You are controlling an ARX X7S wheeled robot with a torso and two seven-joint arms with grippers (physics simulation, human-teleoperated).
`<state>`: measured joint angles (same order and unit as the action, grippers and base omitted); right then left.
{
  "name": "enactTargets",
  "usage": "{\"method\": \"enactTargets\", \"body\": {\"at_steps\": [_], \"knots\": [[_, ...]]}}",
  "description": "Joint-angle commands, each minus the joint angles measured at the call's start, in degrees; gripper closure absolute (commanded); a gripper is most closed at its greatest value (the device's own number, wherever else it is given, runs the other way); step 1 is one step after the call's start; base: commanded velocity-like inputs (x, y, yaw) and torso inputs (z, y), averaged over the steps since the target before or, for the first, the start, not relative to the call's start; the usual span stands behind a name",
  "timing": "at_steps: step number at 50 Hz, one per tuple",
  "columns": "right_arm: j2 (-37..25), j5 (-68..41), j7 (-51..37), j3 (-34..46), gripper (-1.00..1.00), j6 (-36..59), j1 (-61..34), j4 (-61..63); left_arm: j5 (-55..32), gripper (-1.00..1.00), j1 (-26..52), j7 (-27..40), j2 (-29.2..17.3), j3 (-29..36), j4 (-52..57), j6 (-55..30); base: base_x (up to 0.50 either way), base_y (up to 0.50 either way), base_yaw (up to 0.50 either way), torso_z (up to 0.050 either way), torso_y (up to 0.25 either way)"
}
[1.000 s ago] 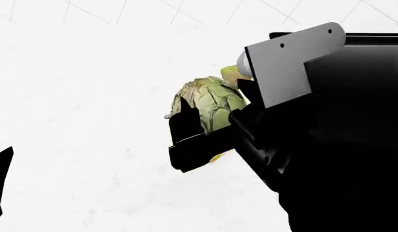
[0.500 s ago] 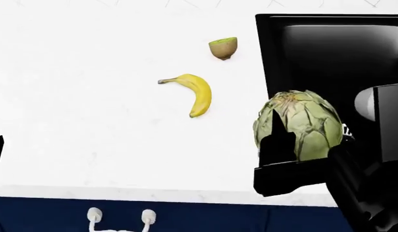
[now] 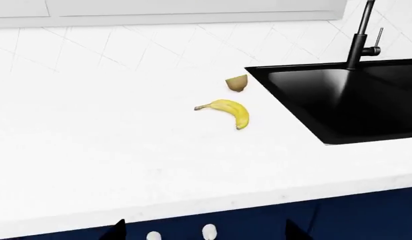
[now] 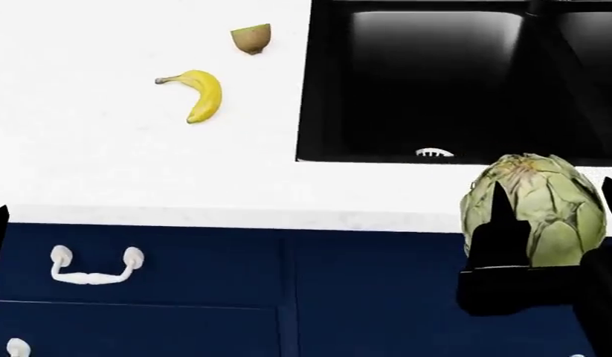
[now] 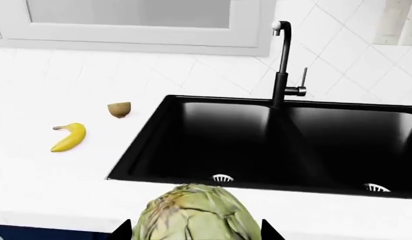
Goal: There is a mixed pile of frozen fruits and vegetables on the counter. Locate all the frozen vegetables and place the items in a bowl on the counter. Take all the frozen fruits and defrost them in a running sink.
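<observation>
My right gripper (image 4: 554,223) is shut on the pale green artichoke (image 4: 534,186) and holds it in the air at the counter's front edge, in front of the black sink (image 4: 435,82). The artichoke fills the near part of the right wrist view (image 5: 192,212), between the gripper's (image 5: 195,230) two fingers. The yellow banana (image 4: 198,93) and the halved kiwi (image 4: 252,37) lie on the white counter (image 4: 107,163), left of the sink. My left gripper (image 3: 207,231) is open and empty, low in front of the cabinets. The bowl is out of view.
A tall black faucet (image 5: 281,65) stands behind the sink's divider. Both basins have slotted metal drains (image 5: 223,178). Dark blue cabinets with white handles (image 4: 92,268) run below the counter. A white tiled wall and a window frame stand behind the counter.
My right gripper has carried the artichoke right and back to the front edge by the sink. The head view has pulled back. The banana and kiwi stay put.
</observation>
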<state>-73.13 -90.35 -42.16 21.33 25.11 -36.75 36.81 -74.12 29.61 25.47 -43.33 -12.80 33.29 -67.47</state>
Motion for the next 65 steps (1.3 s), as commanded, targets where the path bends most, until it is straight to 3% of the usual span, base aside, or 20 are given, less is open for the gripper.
{"method": "enactTargets", "body": {"at_steps": [1,28,33,48,57,65], "knots": [[-0.8,4.7,3.7,-2.6,1.00,-4.0,4.4,-0.4,1.6,-1.00,-0.3,-0.1,1.1,-0.3,-0.5,2.1,0.00,-0.50,0.00,0.000,0.000],[-9.5,2.7,2.7,-7.8,1.00,-15.2,15.6,2.8,-0.4,-1.00,0.6,1.4,1.0,-0.1,-0.5,2.1,0.01,-0.50,0.00,0.000,0.000],[-12.1,4.1,3.0,-8.1,1.00,-21.5,21.4,2.7,-0.1,-1.00,1.0,1.8,1.3,0.2,-0.7,2.3,0.05,-0.50,0.00,0.000,0.000],[-12.8,5.8,3.5,-7.8,1.00,-25.0,25.1,2.1,0.2,-1.00,-0.4,0.9,0.7,-0.4,-0.8,3.3,0.06,-0.50,0.00,0.000,0.001],[-16.0,5.7,3.3,-7.5,1.00,-31.6,28.7,2.6,0.4,-1.00,-0.3,0.9,0.8,0.3,-0.8,3.4,0.07,-0.50,0.00,0.000,0.001],[-14.8,5.1,3.2,-8.7,1.00,-29.6,27.8,2.2,0.4,-1.00,-0.4,0.7,0.4,0.2,-1.1,3.7,0.00,-0.50,0.00,0.000,0.000]]}}
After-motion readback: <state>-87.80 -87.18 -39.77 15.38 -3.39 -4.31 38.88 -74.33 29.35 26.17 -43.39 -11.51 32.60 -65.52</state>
